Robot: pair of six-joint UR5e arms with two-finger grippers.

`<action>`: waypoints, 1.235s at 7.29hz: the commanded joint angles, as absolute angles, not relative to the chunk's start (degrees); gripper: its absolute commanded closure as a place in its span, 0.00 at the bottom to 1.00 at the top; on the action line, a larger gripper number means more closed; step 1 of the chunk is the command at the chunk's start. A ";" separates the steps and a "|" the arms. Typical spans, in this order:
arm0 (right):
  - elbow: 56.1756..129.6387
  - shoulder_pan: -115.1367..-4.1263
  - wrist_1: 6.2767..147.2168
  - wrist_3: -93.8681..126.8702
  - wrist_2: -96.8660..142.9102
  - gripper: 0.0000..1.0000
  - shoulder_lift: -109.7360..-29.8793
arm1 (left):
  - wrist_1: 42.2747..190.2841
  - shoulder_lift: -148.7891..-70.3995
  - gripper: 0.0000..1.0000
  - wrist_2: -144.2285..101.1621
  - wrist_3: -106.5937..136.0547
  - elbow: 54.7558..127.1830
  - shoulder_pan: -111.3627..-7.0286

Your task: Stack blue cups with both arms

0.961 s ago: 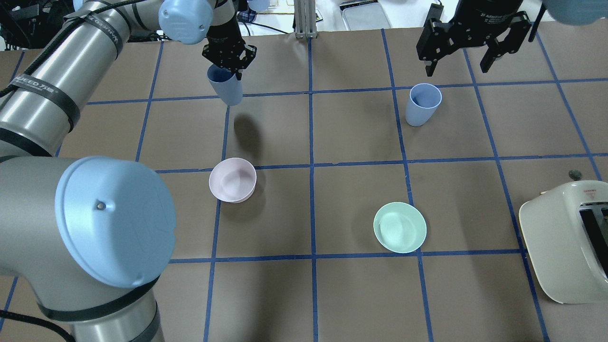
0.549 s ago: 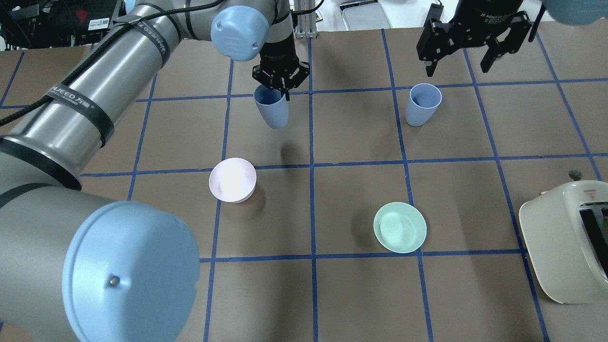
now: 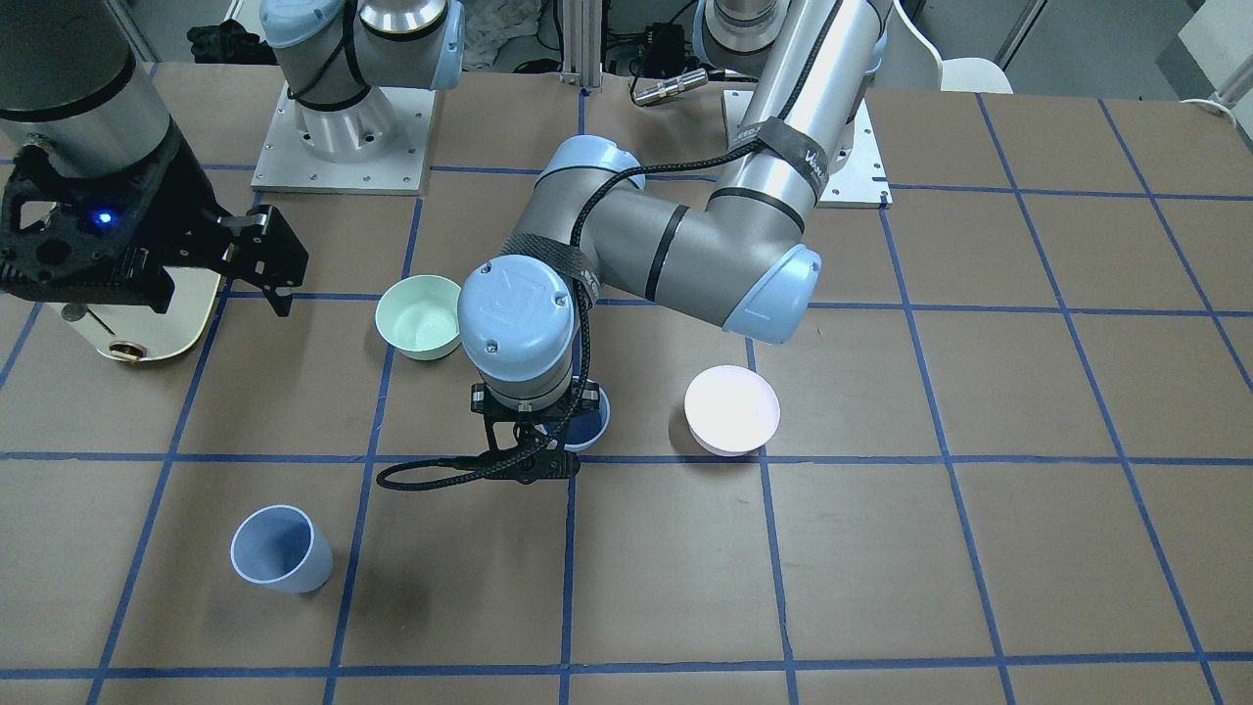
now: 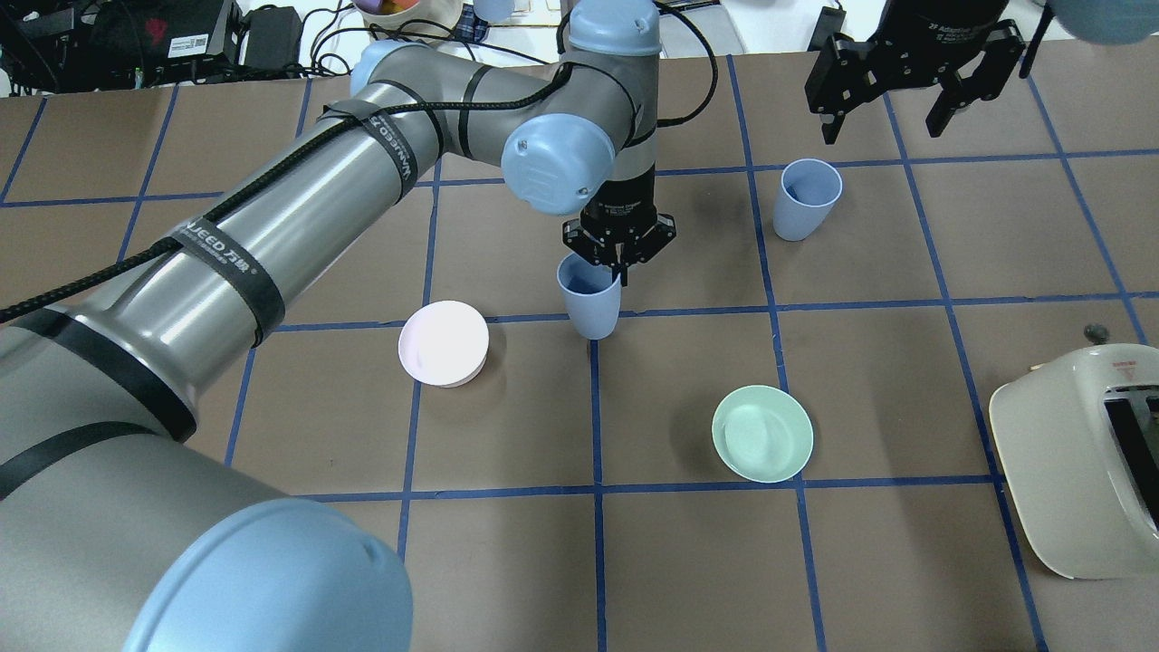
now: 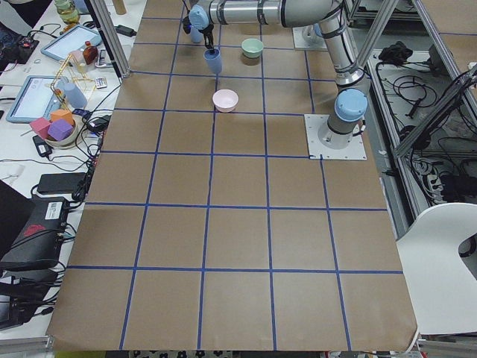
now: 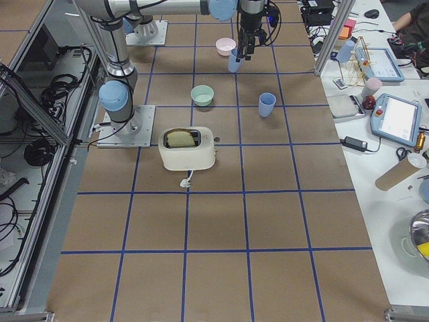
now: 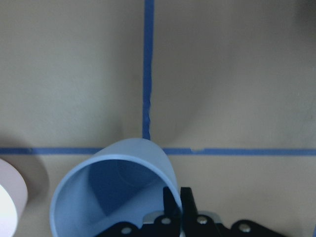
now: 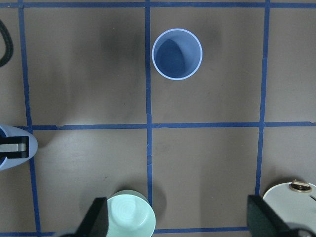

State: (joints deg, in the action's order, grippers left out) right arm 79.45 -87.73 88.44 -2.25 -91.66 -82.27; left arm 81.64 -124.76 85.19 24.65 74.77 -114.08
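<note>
My left gripper [image 4: 619, 264] is shut on the rim of one blue cup [image 4: 589, 306] and holds it, slightly tilted, over a blue tape crossing at mid-table. The left wrist view shows this cup [image 7: 111, 180] with its mouth open to the camera and a finger on each side of the rim. The second blue cup [image 4: 806, 199] stands upright at the far right, and it also shows from above in the right wrist view [image 8: 177, 54]. My right gripper [image 4: 880, 134] is open and empty, raised above and just beyond that cup.
A pale pink bowl [image 4: 444, 342] sits left of the held cup. A mint-green bowl [image 4: 762, 433] sits nearer and to the right. A cream toaster [image 4: 1082, 453] stands at the right edge of the top view. The brown table [image 4: 905, 561] has a blue tape grid.
My left arm has carried the held cup from the far left to the right and nearer, to mid-table. The right gripper and the standing cup have barely moved.
</note>
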 commanded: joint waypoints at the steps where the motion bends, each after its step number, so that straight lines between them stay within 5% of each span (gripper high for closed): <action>1: 79.45 -87.54 88.86 -2.20 -91.58 0.00 -82.27 | 73.78 -123.84 1.00 85.34 25.22 80.32 -114.35; 2: 79.45 -87.54 88.77 -2.20 -91.67 0.00 -82.27 | 73.39 -123.66 0.01 85.86 24.70 80.59 -114.35; 5: 79.54 -87.45 88.86 -2.29 -91.58 0.00 -82.27 | 83.44 -119.20 0.00 85.61 24.35 76.84 -111.20; 9: 79.19 -82.81 91.65 -4.21 -91.23 0.00 -77.65 | 101.85 -113.57 0.00 85.35 16.74 61.47 -101.81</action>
State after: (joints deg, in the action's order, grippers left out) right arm 79.42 -84.81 89.63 -3.17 -91.30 -80.80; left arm 98.46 -115.70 85.52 20.93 65.89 -105.38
